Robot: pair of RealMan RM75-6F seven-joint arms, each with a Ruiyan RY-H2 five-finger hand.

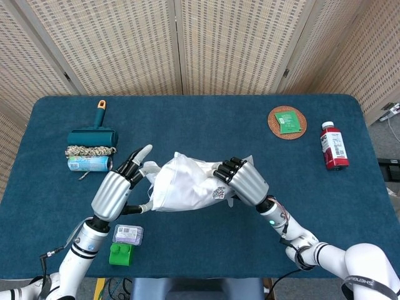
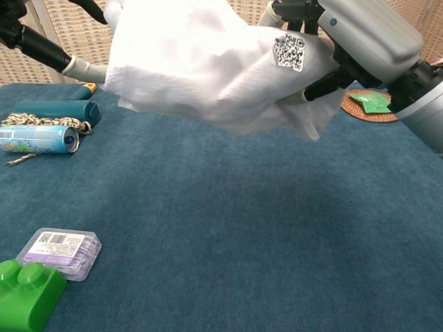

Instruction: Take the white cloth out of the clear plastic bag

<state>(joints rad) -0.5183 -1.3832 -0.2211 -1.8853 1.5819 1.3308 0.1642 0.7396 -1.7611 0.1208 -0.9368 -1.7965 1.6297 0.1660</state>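
1. The right hand (image 1: 247,183) grips one end of the clear plastic bag (image 1: 240,164), fingers (image 2: 294,10) curled over it, holding it above the blue-covered bench (image 1: 206,119).
2. The white cloth (image 1: 184,184) sits inside the bag, bunched, well off the bench.
3. The left hand (image 1: 115,192) is at the bundle's other end, fingers (image 1: 139,156) spread and touching the cloth; whether they grip it, I cannot tell.

The right hand (image 1: 245,182) grips the clear plastic bag (image 1: 219,187) with the white cloth (image 1: 181,186) inside, while the left hand's (image 1: 116,192) spread fingertips (image 1: 145,150) reach the cloth's near edge
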